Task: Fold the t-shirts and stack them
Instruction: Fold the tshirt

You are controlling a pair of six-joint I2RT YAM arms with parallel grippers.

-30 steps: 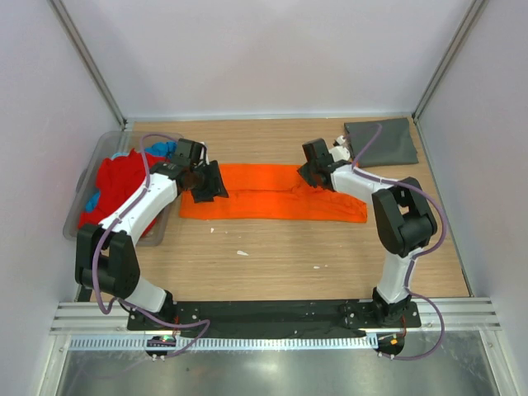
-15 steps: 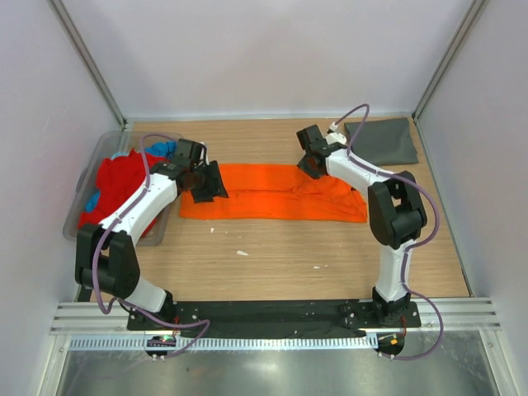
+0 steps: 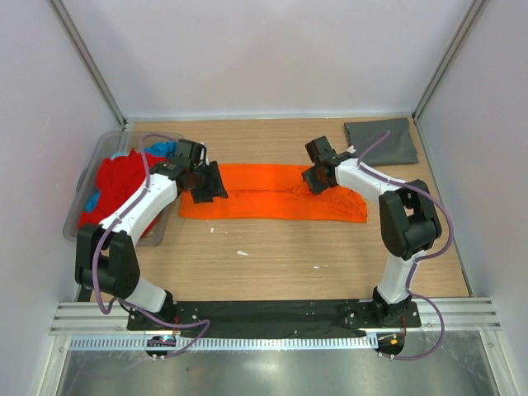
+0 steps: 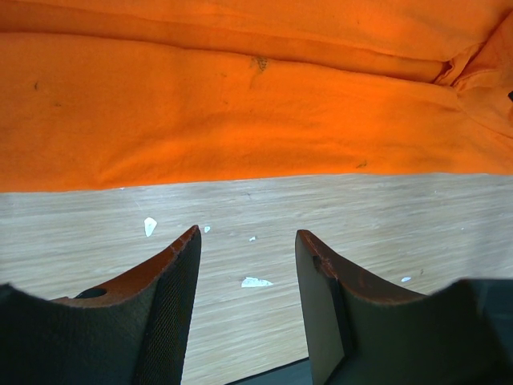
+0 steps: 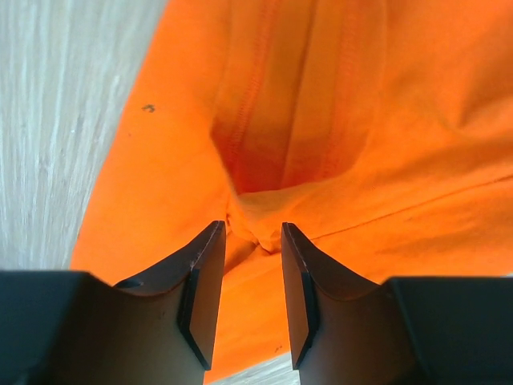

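Note:
An orange t-shirt (image 3: 272, 202) lies folded into a long strip across the middle of the table. My left gripper (image 3: 210, 183) hovers at the strip's left end. In the left wrist view it (image 4: 247, 241) stands open over bare wood, just short of the orange cloth (image 4: 240, 104). My right gripper (image 3: 315, 176) is low over the strip's upper right part. Its jaws (image 5: 252, 233) are parted, with a raised wrinkle of orange cloth (image 5: 361, 120) at their tips and nothing pinched. A dark grey t-shirt (image 3: 381, 142) lies folded at the back right corner.
A clear plastic tub (image 3: 82, 186) at the left edge holds a crumpled red t-shirt (image 3: 124, 177) and a bit of blue cloth (image 3: 165, 148). Small white flecks (image 3: 241, 252) lie on the wood in front of the orange strip. Walls close in the table's sides.
My right gripper swung back a little toward the far edge, then returned down onto the orange cloth, and its jaws spread wider. The left arm has not moved.

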